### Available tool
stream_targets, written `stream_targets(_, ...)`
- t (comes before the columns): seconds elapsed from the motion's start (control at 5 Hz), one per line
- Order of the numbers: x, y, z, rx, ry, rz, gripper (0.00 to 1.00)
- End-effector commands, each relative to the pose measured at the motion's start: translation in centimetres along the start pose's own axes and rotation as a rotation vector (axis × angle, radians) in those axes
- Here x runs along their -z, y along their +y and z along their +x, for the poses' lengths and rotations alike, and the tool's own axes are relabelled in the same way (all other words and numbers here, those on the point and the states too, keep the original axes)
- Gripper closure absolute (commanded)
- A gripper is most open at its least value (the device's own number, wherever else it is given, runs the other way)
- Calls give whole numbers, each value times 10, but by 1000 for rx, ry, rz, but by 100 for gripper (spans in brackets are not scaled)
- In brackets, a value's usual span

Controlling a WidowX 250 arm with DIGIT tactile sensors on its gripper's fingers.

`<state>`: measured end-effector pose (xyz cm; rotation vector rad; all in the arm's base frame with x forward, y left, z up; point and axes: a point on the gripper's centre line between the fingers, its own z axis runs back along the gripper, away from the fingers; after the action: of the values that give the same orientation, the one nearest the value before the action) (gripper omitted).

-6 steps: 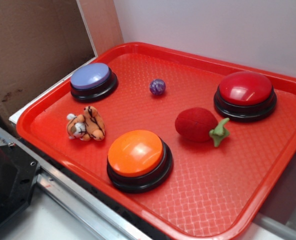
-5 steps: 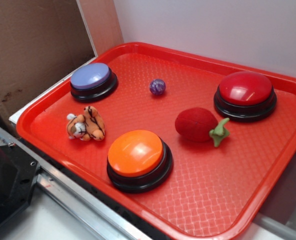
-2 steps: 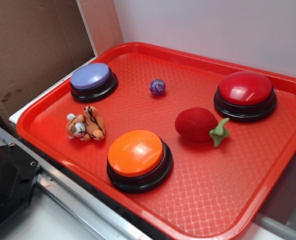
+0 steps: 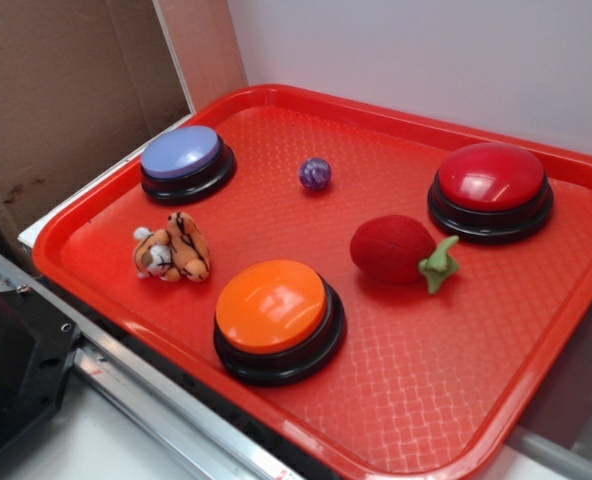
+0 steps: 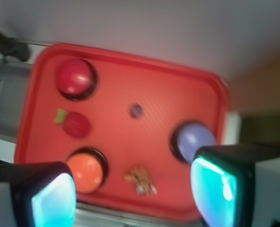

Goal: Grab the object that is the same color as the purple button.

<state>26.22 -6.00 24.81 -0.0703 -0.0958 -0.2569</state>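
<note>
Red plastic fills most of what I see: a textured tray (image 4: 396, 400) with a raised rim, carrying everything I care about. Taking the purple button (image 4: 182, 153) as my landmark, it sits in the tray's far left corner in the exterior view, lavender dome on a black base. The purple ball (image 4: 315, 173) lies just to its right, apart from it, alone on bare tray. Nearer the camera than the purple button, the tiger plush (image 4: 172, 252) lies on its side, and further right of that stands the orange button (image 4: 272, 306). Well across the tray from the purple button are the strawberry plush (image 4: 394, 248), green leaves pointing right, and beyond it the red button (image 4: 491, 178).

From the wrist camera, which is blurred, I look down on the whole tray from high up. The gripper (image 5: 135, 196) is spread wide, its two fingers (image 5: 50, 197) at the frame's lower corners with the tiger and orange button showing between them. It holds nothing, and the ball (image 5: 135, 111) sits far below, well clear of it.
</note>
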Motion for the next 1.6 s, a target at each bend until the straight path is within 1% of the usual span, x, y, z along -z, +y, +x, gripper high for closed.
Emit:
stream_targets(0.0, 47, -34, 25, 144, 11, -23, 0)
stream_targets(0.2, 74, -30, 21, 168, 26, -75, 0)
stream_targets(0.4, 94, -19, 15, 186, 35, -82, 0)
stream_targets(0.6, 102, -8, 9, 163, 40, -85, 0)
stream_targets(1.0, 97, 1, 3, 126, 20, -86, 0)
stream_targets(1.2, 95, 10, -2, 104, 18, -81, 0)
stream_targets(1.4, 95, 10, -2, 104, 18, -81, 0)
